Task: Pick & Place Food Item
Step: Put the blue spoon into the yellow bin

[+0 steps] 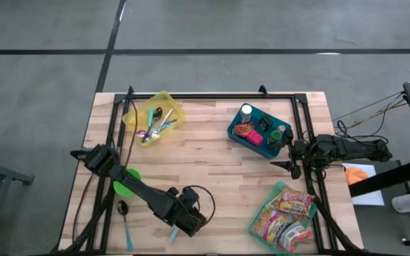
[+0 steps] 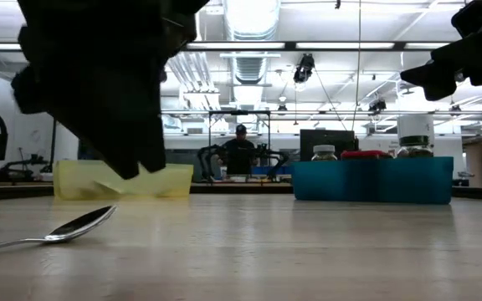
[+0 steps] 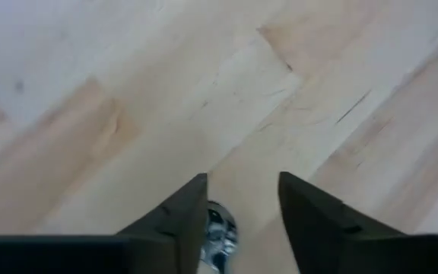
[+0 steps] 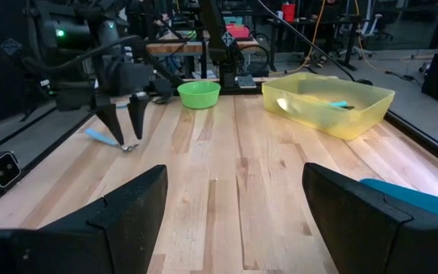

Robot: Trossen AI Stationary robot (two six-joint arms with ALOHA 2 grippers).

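Note:
A spoon with a blue handle lies flat on the wooden table near its front edge. Its metal bowl shows between the fingers of my left gripper. That gripper points steeply down, open, just above the spoon's metal end, and the low view shows it clear of the spoon. The food items stand in a blue bin at the far right, and a snack bag lies at the near right. My right gripper waits open at the right edge, beside the blue bin.
A second spoon lies near the left front, next to a green bowl. A yellow bin with utensils stands at the far left. Bare wood lies in the table's middle. A person stands far behind the table.

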